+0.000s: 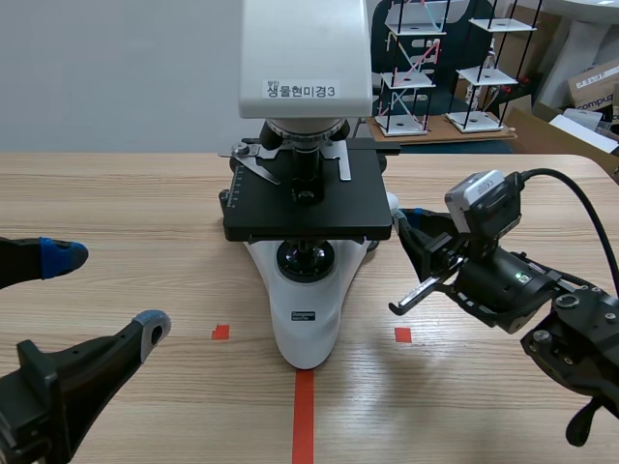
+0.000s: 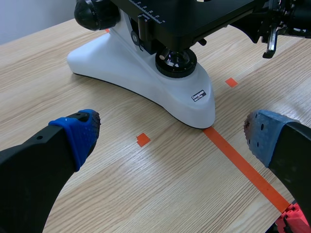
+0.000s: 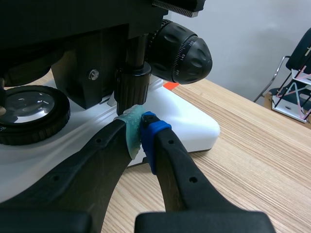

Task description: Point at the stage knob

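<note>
A white microscope (image 1: pixel 308 319) with a black stage (image 1: pixel 305 208) stands mid-table. In the right wrist view the stage knob (image 3: pixel 132 82) is a black ribbed cylinder hanging on a thin shaft under the stage. My right gripper (image 3: pixel 141 124) is shut on nothing, and its pad tips sit just under the knob, touching or nearly touching its lower end. In the scene view this gripper (image 1: pixel 404 224) lies at the stage's right side. My left gripper (image 1: pixel 106 293) is open near the table's front left, short of the microscope base (image 2: pixel 146 77), with bare wood between its fingers.
The large black focus knob (image 3: pixel 182 51) sits just beyond the stage knob. The round illuminator lens (image 3: pixel 29 109) lies on the base under the stage. Small white shelf models (image 1: pixel 421 68) and cardboard boxes (image 1: pixel 595 87) stand behind the table's far right.
</note>
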Motion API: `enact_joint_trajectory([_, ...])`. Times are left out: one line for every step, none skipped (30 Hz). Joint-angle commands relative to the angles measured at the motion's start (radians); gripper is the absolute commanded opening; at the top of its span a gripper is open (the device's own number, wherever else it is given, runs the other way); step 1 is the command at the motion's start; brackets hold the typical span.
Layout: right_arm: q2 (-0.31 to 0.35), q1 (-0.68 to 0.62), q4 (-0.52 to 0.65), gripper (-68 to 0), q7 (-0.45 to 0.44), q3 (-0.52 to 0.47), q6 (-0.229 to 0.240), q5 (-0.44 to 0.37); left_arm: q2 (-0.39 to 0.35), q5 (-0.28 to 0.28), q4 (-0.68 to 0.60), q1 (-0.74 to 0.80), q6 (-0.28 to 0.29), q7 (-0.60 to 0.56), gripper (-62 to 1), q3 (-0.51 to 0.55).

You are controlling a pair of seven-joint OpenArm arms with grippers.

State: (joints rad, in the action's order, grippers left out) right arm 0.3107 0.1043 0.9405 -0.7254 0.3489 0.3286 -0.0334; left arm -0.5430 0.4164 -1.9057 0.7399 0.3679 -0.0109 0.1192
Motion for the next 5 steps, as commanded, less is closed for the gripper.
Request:
enact_joint_trajectory([0.008, 0.012, 0.014, -67.6, -0.015, -0.005, -0.001, -0.011, 0.005, 0.007, -0.021, 0.007, 0.001, -0.014, 1.4, 0.005])
enact_joint_trajectory([0.008, 0.012, 0.014, -67.6, -0.015, -0.005, -0.001, -0.011, 0.005, 0.007, -0.021, 0.007, 0.001, -0.014, 1.4, 0.005])
enact_joint_trajectory([0.008, 0.012, 0.014, -67.6, -0.015, -0.005, -0.001, -0.011, 0.005, 0.007, -0.021, 0.007, 0.001, -0.014, 1.4, 0.005])
enact_joint_trajectory([0.008, 0.012, 0.014, -67.6, -0.015, -0.005, -0.001, -0.011, 0.005, 0.007, -0.021, 0.007, 0.001, -0.014, 1.4, 0.005])
enact_joint_trajectory([0.008, 0.012, 0.014, -67.6, -0.015, -0.005, -0.001, -0.011, 0.005, 0.007, -0.021, 0.007, 0.001, -0.014, 1.4, 0.005])
